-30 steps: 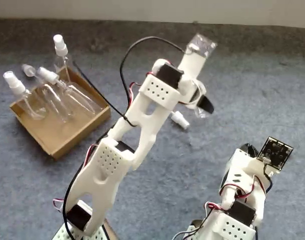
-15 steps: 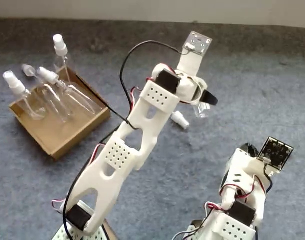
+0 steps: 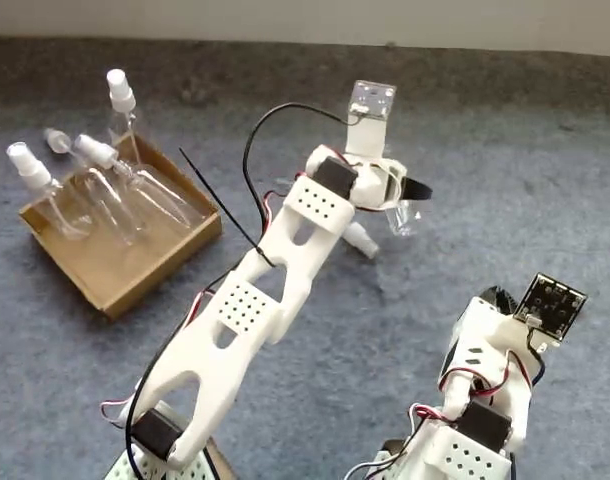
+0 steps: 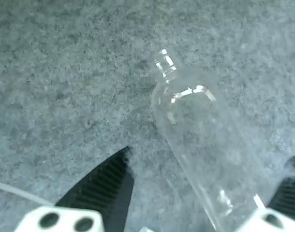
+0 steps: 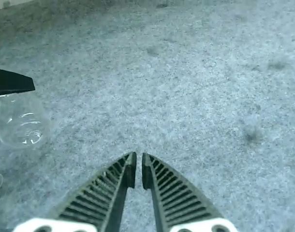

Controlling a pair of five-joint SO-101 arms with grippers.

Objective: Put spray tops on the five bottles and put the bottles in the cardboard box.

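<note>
A clear bottle (image 4: pixel 200 130) with no top lies on the grey carpet, bare neck pointing away from the left wrist. My left gripper (image 4: pixel 210 159) is open, one black finger (image 4: pixel 109 181) on each side of the bottle with a gap showing. From above, the left gripper (image 3: pixel 403 205) hangs over the bottle (image 3: pixel 403 222) mid-table. A loose white spray top (image 3: pixel 359 239) lies just beside it. My right gripper (image 5: pixel 139 169) is shut on nothing, low over bare carpet, with the bottle (image 5: pixel 21 124) off to one side. The cardboard box (image 3: pixel 135 270) holds several capped bottles (image 3: pixel 110 190).
The box sits at the far left of the carpet. The right arm (image 3: pixel 495 380) is folded at the near right corner. A black cable (image 3: pixel 250 150) loops up from the left arm. Open carpet lies between the arms and to the far right.
The left arm's wrist has swung left and dipped, bringing its open gripper around the bottle. The right arm has kept still.
</note>
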